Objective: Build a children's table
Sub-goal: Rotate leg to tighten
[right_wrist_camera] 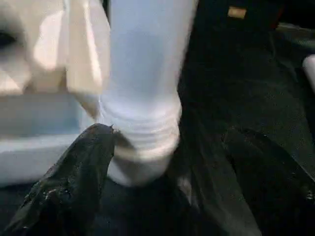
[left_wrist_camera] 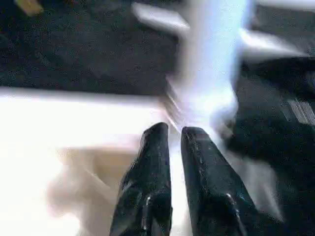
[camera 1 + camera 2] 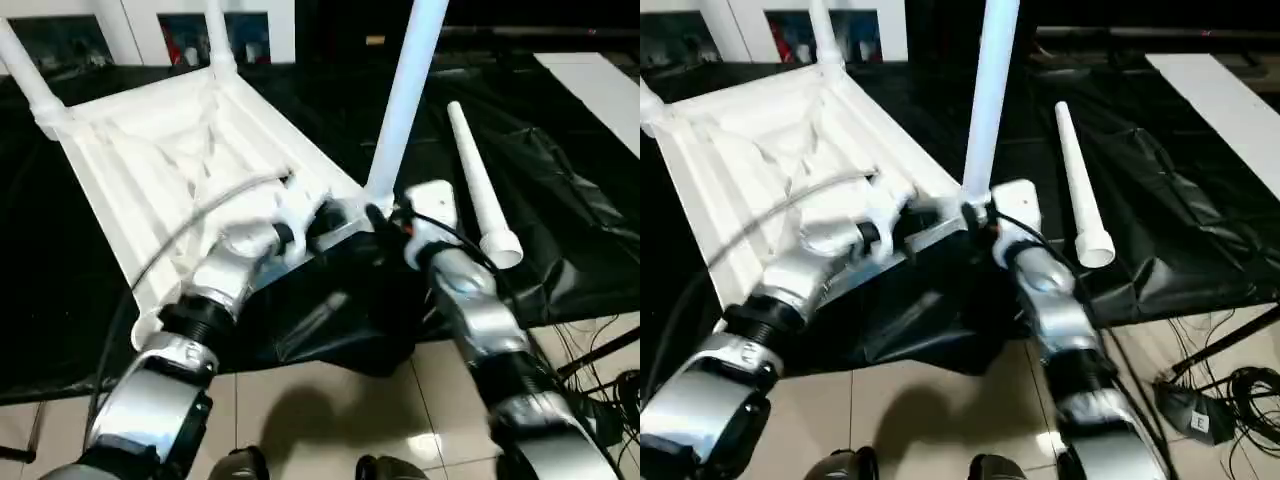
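The tabletop point(image 3: 190, 160) lies underside up on the black-covered surface point(image 3: 560, 200), three legs standing in its corner sockets, the nearest leg point(image 3: 405, 95) upright between both tools. The left tool point(image 2: 170, 135) is nearly closed and empty beside that leg's base; the right tool point(image 1: 162, 147) gapes wide around it. A fourth leg point(image 3: 480, 190) lies loose nearby.

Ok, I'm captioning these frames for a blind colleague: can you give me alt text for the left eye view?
A white tabletop lies upside down on black sheeting, with three legs standing in its corner sockets. Both silver arms reach to the base of the nearest leg, the left gripper and the right gripper either side of it. A fourth leg lies loose on the sheeting to the right.
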{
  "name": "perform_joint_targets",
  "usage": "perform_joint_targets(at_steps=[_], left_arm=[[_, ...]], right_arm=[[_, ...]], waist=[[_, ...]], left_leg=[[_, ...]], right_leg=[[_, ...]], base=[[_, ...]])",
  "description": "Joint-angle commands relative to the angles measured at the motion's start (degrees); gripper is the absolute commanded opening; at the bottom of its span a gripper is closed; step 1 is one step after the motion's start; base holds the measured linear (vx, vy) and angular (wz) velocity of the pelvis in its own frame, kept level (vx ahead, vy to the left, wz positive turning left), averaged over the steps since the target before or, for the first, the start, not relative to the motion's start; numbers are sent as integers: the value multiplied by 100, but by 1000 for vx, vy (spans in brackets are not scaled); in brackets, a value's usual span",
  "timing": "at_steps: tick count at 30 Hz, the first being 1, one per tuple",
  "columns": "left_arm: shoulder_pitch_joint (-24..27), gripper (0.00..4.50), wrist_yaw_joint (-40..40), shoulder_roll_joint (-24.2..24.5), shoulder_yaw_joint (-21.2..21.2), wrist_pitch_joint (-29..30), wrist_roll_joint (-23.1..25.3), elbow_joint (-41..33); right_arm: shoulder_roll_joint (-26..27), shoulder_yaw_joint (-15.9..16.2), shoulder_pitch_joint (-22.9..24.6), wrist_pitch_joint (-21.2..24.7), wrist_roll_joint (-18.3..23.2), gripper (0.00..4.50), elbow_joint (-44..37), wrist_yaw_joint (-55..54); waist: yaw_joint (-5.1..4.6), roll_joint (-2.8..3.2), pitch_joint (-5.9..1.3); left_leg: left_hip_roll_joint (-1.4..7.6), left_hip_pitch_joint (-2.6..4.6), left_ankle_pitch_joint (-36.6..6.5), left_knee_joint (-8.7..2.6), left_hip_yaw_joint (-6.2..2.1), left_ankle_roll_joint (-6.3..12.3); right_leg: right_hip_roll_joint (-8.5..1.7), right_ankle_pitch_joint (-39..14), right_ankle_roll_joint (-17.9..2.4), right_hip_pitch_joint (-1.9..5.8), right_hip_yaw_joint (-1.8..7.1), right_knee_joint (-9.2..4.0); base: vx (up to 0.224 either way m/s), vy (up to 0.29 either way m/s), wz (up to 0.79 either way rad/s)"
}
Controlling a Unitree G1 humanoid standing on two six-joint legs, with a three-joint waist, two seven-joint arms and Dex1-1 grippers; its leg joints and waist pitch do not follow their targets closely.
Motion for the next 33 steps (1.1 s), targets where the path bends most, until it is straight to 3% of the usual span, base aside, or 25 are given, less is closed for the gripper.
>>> perform_joint_targets(at_steps=[1,4,5,6,10,14,15,16,18,19,20,22,24,29,33], left_arm=[[-126,95,234,175,140,101,2,-334],[-158,100,668,764,476,452,260,-660],[-124,100,713,968,561,580,341,-754],[-66,100,811,1221,616,695,509,-852],[358,100,1166,2148,860,1229,1160,-1282],[706,100,1319,2716,1018,1440,1476,-1480],[939,100,1229,3113,969,1678,1588,-1574],[952,100,1224,3136,965,1693,1594,-1580],[1187,100,941,3391,841,2029,1642,-1781],[1421,100,573,3561,732,2381,1605,-2016],[1577,100,265,3684,638,2685,1546,-2188],[1835,100,-165,3839,500,3058,1441,-2453],[2101,100,-469,3903,431,3236,1283,-2651],[2498,100,-785,3881,358,3329,1060,-2958],[2687,100,-918,3788,309,3470,730,-3343]], right_arm=[[-60,102,162,267,-2,388,-329,150],[-51,336,383,635,183,388,-630,496],[-37,428,432,717,177,388,-666,568],[-26,535,470,784,137,388,-663,637],[72,739,505,949,-14,388,-676,679],[189,764,367,1013,-69,388,-510,697],[257,795,206,999,-99,388,-282,684],[260,797,196,998,-100,388,-269,683],[314,803,44,958,-91,388,-55,659],[367,803,-101,883,-81,388,176,668],[413,811,-227,804,-89,388,395,677],[494,825,-414,676,-94,388,740,708],[622,794,-612,554,-58,388,1109,717],[818,772,-940,376,-101,388,1668,638],[966,691,-1184,180,-61,388,2020,613]], waist=[[19,-1,-506],[-14,48,-474],[-14,48,-474],[-30,73,-467],[-21,110,-466],[10,159,-480],[15,158,-483],[7,168,-482],[43,188,-448],[45,183,-461],[48,185,-455],[50,209,-441],[54,200,-452],[41,188,-469],[8,182,-442]], left_leg=[[273,183,-23,-262,-121,908],[285,180,-477,-310,-143,628],[285,180,-477,-310,-143,628],[298,221,-687,-326,-143,436],[314,250,-650,-333,-137,164],[307,298,-631,-336,-128,-18],[303,297,-674,-339,-129,-59],[300,281,-697,-346,-139,-88],[300,343,-922,-363,-115,-214],[304,305,-893,-372,-134,-265],[306,304,-918,-377,-137,-288],[294,338,-1121,-375,-113,-369],[293,299,-1106,-385,-130,-378],[283,280,-1027,-375,-147,-330],[285,290,-1298,-391,-144,-353]], right_leg=[[-333,1270,-1680,369,210,-206],[-332,440,-1545,383,205,-265],[-332,440,-1545,383,205,-265],[-322,115,-1471,350,211,-294],[-309,114,-1420,322,229,-275],[-270,301,-1415,278,224,-243],[-275,302,-1420,278,224,-236],[-281,264,-1424,280,222,-223],[-262,90,-1383,223,234,-273],[-295,92,-1402,267,231,-243],[-305,34,-1402,259,231,-244],[-295,-193,-1406,219,250,-286],[-316,-180,-1423,249,248,-266],[-319,39,-1467,278,240,-230],[-308,-396,-1412,255,248,-280]], base=[[0,0,0],[0,0,0],[0,0,0],[0,0,0],[0,0,0],[0,0,0],[0,0,0],[0,0,0],[0,0,0],[0,0,0],[0,0,0],[0,0,0],[0,0,0],[0,0,0],[0,0,0]])
